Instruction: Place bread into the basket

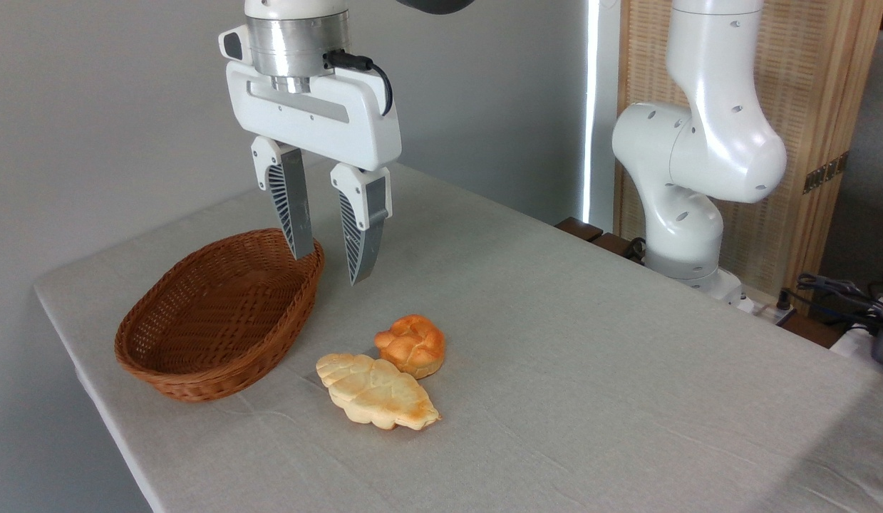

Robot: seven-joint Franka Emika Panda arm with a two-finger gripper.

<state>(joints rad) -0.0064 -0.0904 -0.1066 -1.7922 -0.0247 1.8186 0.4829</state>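
Glossy white jointed arm, silver wrist collar, black cable, white claw with ribbed grey fingers.

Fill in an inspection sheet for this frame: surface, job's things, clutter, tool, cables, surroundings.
Surface: table under grey cloth, lightly wrinkled.
Job's things: bun on the cloth, outside the basket, which holds nothing.
Clutter: flat loaf lying against the bun.
Tool: tool open, holding nothing, hanging above the cloth to the right of the basket.
Cables: black cable at the wrist; more cables off the table at right.
Surroundings: grey wall, wooden screen behind the arm's base.
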